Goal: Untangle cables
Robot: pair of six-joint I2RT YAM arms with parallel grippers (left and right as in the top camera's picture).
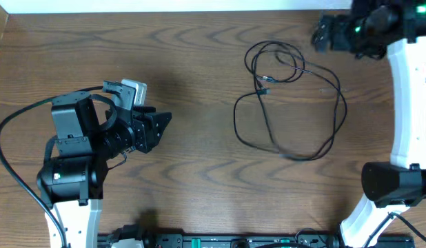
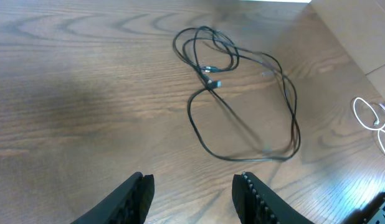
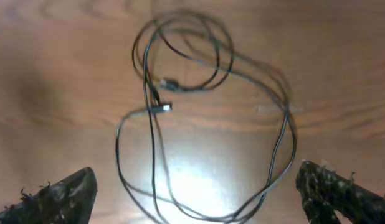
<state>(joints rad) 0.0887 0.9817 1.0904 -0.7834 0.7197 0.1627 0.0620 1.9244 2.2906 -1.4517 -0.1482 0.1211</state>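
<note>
Wood table, black cable looped at two o'clock. We see left gripper half open, right gripper wide, both empty. We advise pinching beside the plug, lifting slowly.

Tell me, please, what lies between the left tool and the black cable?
Nothing but bare wooden table. The overhead view shows this, and so does the left wrist view: the left tool is open and empty, and the black cable lies beyond it.

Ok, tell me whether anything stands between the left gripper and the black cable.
Nothing visible does. Only bare table lies between the open left gripper and the black cable tangled ahead of it.
</note>
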